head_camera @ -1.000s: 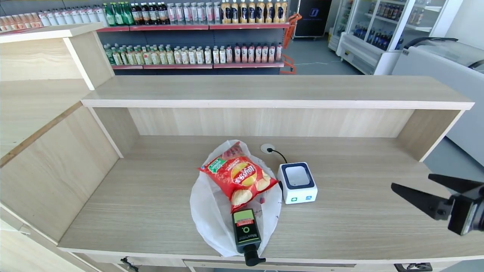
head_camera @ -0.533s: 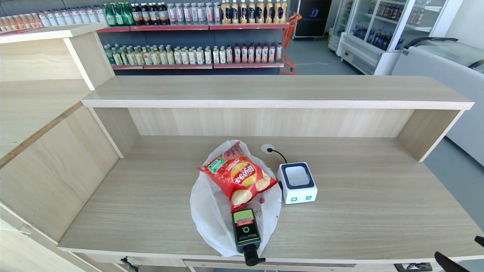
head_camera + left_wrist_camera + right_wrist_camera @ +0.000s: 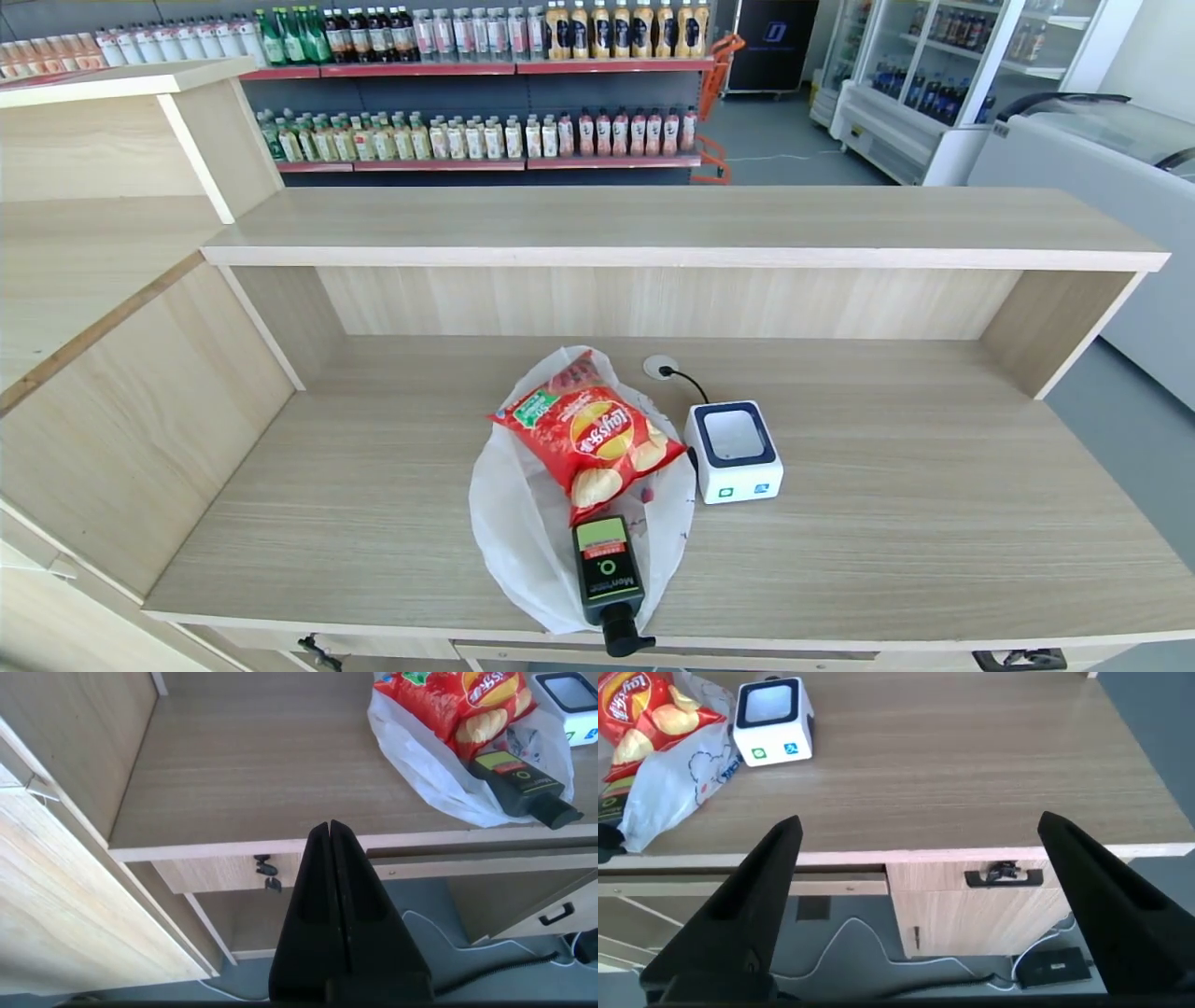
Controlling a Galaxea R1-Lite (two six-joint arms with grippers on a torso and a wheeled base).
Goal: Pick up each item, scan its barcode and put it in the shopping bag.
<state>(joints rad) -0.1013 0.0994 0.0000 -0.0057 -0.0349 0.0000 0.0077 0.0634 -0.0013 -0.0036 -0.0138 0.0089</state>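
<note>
- Held in front of the counter and above its top at about 7 o'clock of the work area, the left gripper [image 3: 329, 826] has its two black fingers pressed together and carries nothing.
- On the counter near 6 o'clock lies a thin white plastic shopping bag [image 3: 523, 551], spread flat.
- A red crinkled chips bag [image 3: 588, 443] lies on the upper half of that sheet. I cannot tell whether it is inside the bag or only on top.
- At 6 o'clock of the chips, a dark flat bottle with a green label and black pump cap [image 3: 607, 569] lies on the bag, its cap poking past the counter edge.
- A small white box scanner with a dark-rimmed window [image 3: 733, 451] stands at 3 o'clock of the chips, just beside them.
- In front of the edge and above the counter top at about 5 o'clock, the right gripper [image 3: 920, 819] has its fingers spread wide and holds nothing.
- Judging by this, both items have landed at the bag and no loose goods wait, so the task looks finished or nearly so.
- Pale wood-grain counter [image 3: 887, 523] runs under a raised ledge at 12 o'clock.
- Beyond, red shelves of drink bottles [image 3: 485, 135] sit at 11 o'clock, and glass-door fridges [image 3: 934, 65] at 1 o'clock.
</note>
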